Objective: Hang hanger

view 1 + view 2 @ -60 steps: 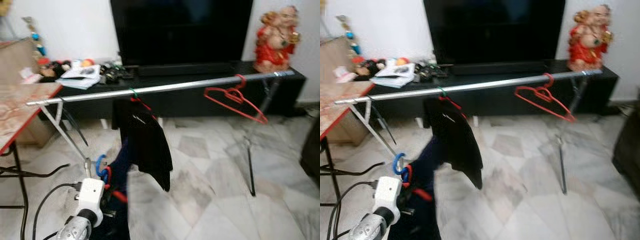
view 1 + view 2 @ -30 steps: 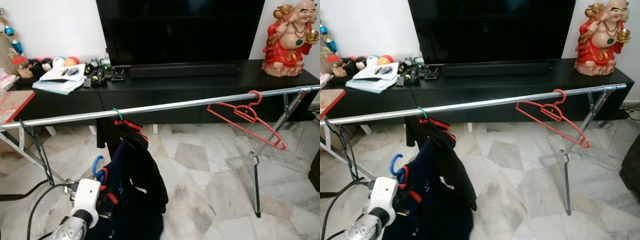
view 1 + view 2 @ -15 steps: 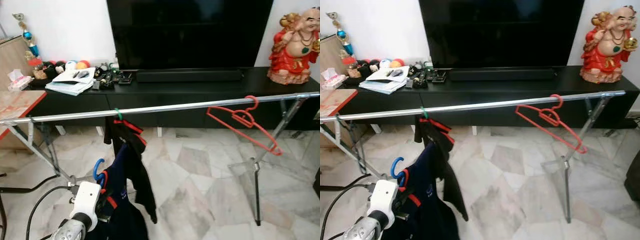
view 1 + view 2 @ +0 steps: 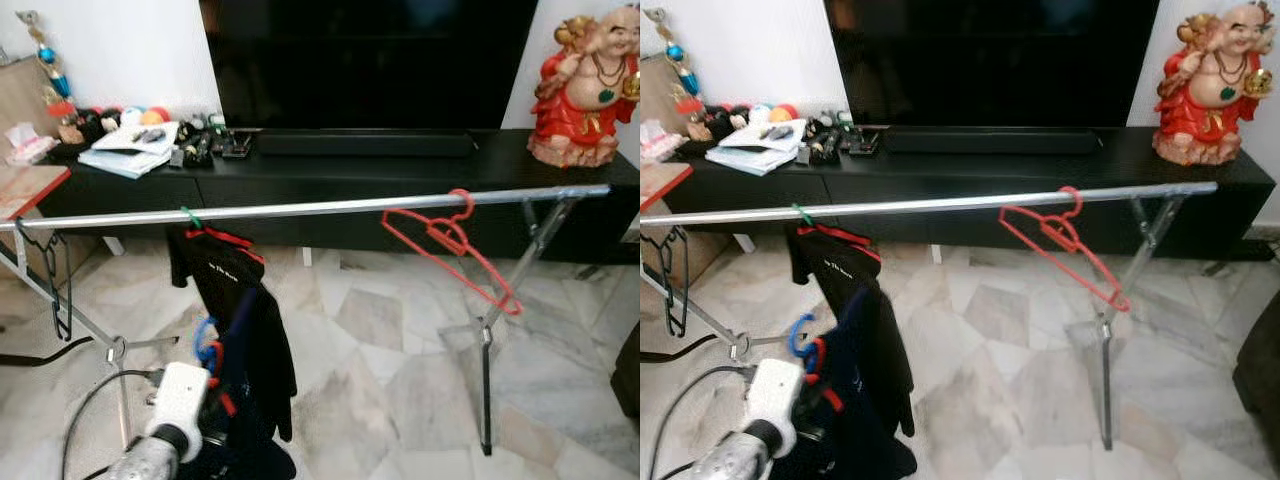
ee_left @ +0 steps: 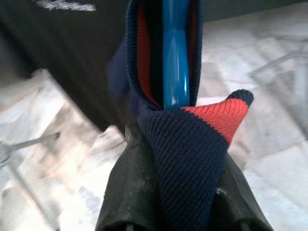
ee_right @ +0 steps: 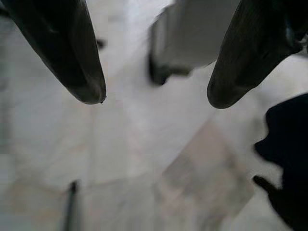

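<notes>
Blue hanger (image 5: pixel 175 53) with its navy garment (image 5: pixel 190 144) sat pinched in my left gripper (image 5: pixel 178 202), low in front of me and under the rail (image 4: pixel 330 208). The fingers were pressed against the knit collar, hook pointing up. My right gripper (image 6: pixel 154 96) hung idle over the floor (image 4: pixel 400 370), fingers spread, holding nothing.

To hang it well, I judged I had to lift the hook clear above the rail, bring it across the top, then lower until the hook seated before letting go. Keeping the hook square to the rail would matter, since the garment's weight could twist it.

On the rail, a black shirt (image 4: pixel 235 300) hung from a green hook (image 4: pixel 190 218) just above my gripper, and a bare red hanger (image 4: pixel 450 250) hung well to the right. The stretch between them looked open, the best room for the hook. The rail's leg (image 4: pixel 485 380) stood near the red hanger, and the black cabinet (image 4: pixel 380 165) ran behind, so I had room forward but not far past the rail.
</notes>
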